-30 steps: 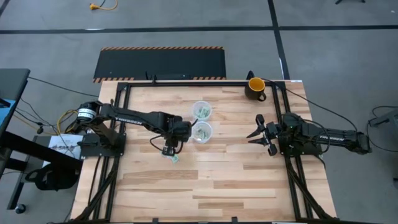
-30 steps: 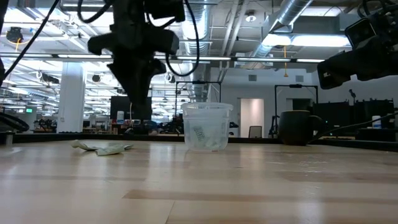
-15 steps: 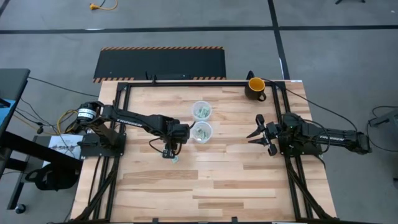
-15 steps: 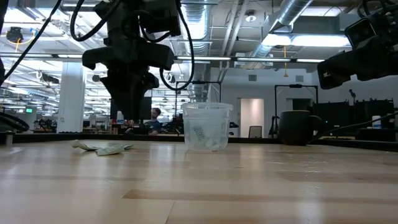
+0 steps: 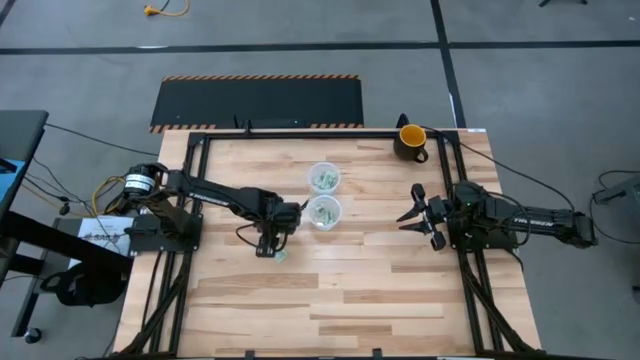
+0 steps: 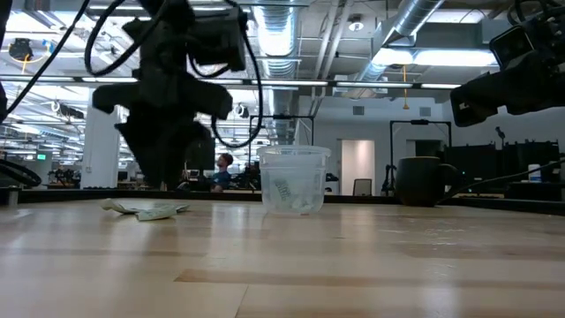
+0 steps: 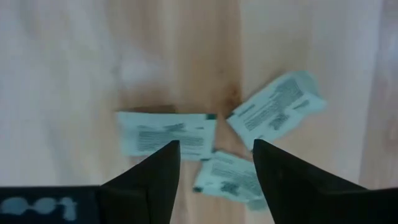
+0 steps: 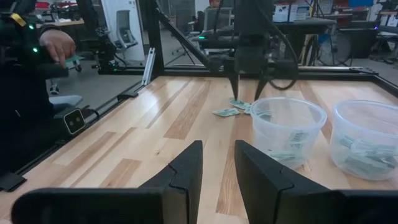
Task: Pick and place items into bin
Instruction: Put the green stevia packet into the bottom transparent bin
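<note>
Three small green-and-white packets lie flat on the wooden table: one (image 7: 166,134), one (image 7: 277,109) and one (image 7: 231,179). They show as a small cluster in the high view (image 5: 281,255) and in the low view (image 6: 146,210). My left gripper (image 7: 215,144) is open, points down and hovers just above them (image 5: 267,247), touching nothing. Two clear plastic bins (image 5: 323,212) (image 5: 323,178) stand just to the right of it, each with packets inside. My right gripper (image 5: 415,213) is open and waits at the table's right side.
A dark mug with yellow inside (image 5: 411,140) stands at the far right corner. A black frame (image 5: 300,133) runs along the table's edges. A person's hand (image 8: 57,43) shows beyond the table's near edge. Bare wood lies toward the near edge (image 5: 330,310).
My left gripper has gone down toward the packets and a little toward the table's left edge. The packets and bins have stayed where they were.
</note>
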